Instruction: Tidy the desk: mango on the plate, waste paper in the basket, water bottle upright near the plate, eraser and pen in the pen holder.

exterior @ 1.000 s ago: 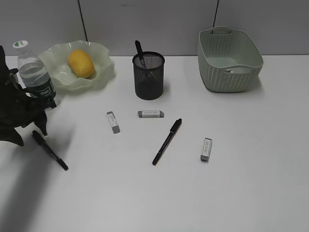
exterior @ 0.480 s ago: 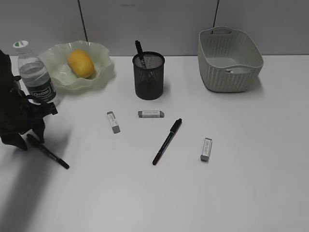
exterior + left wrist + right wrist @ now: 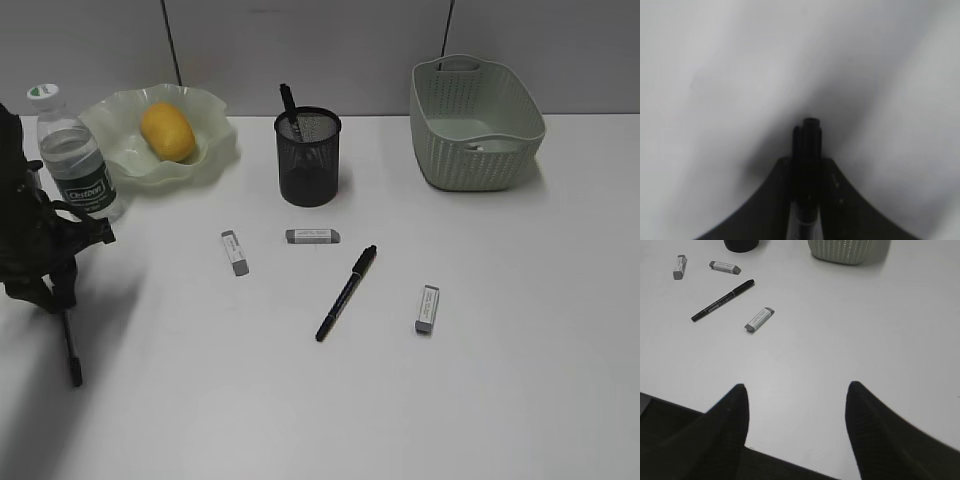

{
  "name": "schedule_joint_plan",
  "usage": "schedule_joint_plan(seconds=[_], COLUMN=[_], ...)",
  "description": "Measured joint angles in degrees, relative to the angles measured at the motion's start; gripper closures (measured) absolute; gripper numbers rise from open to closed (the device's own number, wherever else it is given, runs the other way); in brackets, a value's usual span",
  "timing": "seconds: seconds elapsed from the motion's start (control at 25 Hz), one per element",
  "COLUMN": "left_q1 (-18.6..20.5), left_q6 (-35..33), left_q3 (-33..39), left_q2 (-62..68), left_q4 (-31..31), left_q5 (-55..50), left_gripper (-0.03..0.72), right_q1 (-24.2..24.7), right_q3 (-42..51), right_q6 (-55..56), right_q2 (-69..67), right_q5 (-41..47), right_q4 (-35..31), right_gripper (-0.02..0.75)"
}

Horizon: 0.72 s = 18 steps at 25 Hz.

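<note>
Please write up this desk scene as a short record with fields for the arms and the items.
left gripper: shut on a black pen, pen hanging downward at the desk's left edge
right gripper: open, holding nothing, above bare desk
mango: in the plate
water bottle: upright, beside the plate
pen holder: one pen inside
loose pen: lying on the desk
erasers: three on the desk
basket: a small white item inside, identity unclear
</note>
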State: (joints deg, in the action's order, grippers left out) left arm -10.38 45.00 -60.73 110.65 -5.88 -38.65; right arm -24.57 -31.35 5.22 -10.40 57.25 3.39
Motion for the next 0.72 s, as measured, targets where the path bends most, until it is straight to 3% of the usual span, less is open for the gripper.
schedule_joint_plan(seconds=[0.4,0.72], left_q1=[-0.8,-7.9], left_q6=[-4.3,-6.7], left_q3=[0.0,-1.6], left_q2=[-8.4,-15.3], left_q4=[3.9,5.4], left_q5=[-1.0,7.8], left_gripper=[0.555,0.555], right_q1=[0.0,0.0], right_q3=[0.0,0.0], right_q6=[0.0,0.0], right_q2=[0.0,0.0], right_q5=[-0.3,-0.3], right_q4=[0.0,0.0], right_gripper=[0.253,0.253])
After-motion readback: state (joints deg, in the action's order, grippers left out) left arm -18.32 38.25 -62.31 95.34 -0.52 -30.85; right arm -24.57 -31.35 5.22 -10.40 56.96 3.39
